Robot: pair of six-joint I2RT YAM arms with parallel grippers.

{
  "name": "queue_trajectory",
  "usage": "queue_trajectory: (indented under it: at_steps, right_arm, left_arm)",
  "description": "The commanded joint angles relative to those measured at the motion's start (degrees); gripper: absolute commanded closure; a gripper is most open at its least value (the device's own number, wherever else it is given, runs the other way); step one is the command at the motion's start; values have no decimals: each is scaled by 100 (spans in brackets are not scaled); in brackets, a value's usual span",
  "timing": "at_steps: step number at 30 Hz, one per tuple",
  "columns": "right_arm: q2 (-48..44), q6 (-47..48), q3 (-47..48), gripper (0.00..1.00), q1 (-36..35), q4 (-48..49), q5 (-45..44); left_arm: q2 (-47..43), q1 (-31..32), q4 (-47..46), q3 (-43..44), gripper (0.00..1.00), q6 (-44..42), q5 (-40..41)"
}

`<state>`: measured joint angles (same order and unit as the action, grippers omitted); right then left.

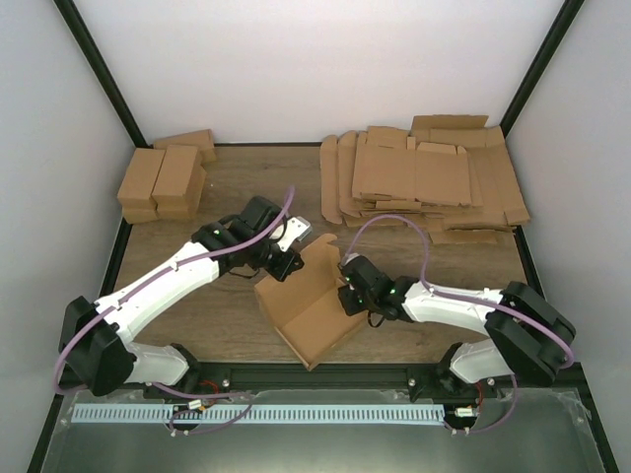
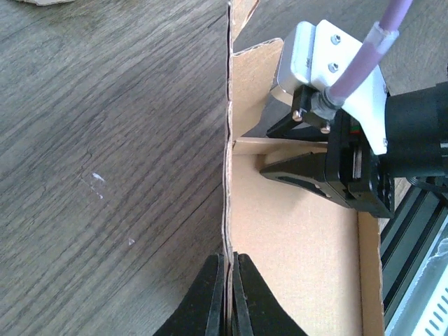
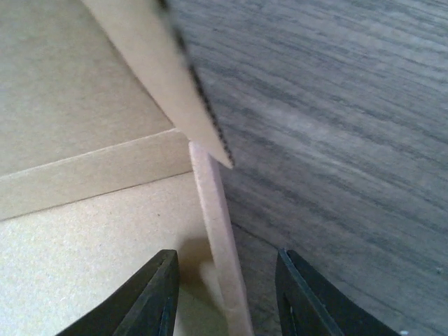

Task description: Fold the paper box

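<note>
Paper box (image 1: 314, 305): partly folded, lying on the wooden table (image 1: 227, 330) near the front centre, between the two arms and skewed to the table edge. The base panel is flat and the side walls are raised.

Left gripper (image 2: 229, 260): closed onto the top edge of the box's left wall, one finger on each side, pinching the cardboard with no gap visible. Box floor lies on the inner side of this grip and bare table on the outer side.

Right gripper (image 3: 225, 259): partly open, straddling a raised wall on the box's right side. One finger is inside over the box floor and the other outside over the table. There is clearance on both sides and no contact is seen. A flap slants across above that wall.

Heap of flat blanks (image 1: 424, 177) at rear right and finished boxes (image 1: 163, 182) at rear left, both well apart from the paper box.
</note>
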<state>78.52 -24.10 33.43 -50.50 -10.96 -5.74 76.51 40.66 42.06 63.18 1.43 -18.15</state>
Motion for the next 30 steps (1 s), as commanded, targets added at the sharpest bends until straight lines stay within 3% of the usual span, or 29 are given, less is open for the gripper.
queue_trajectory:
  at_steps: [1,4,16,21,23,26,30]
  right_arm:
    - [-134,-164,204,60,-298,-371,-273]
    - [-11,-175,298,64,-390,-478,-407]
    - [164,-371,386,99,-1045,-338,-1035]
    - [275,-508,415,98,-1248,-335,-1432]
    - [287,-607,414,83,-1278,-322,-1558]
    - [172,-821,310,64,-1287,-199,-1574]
    - [9,-872,276,63,-1287,-207,-1484]
  left_arm:
    - [-16,155,232,325,96,-171,388]
    - [71,326,409,513,96,-219,643]
    - [32,564,464,618,96,-293,1221]
    - [-41,573,321,511,93,-251,1174]
    - [-85,574,248,454,89,-235,1142]
    - [-175,569,68,342,68,-178,1105]
    - [-390,572,-169,195,60,-26,1004]
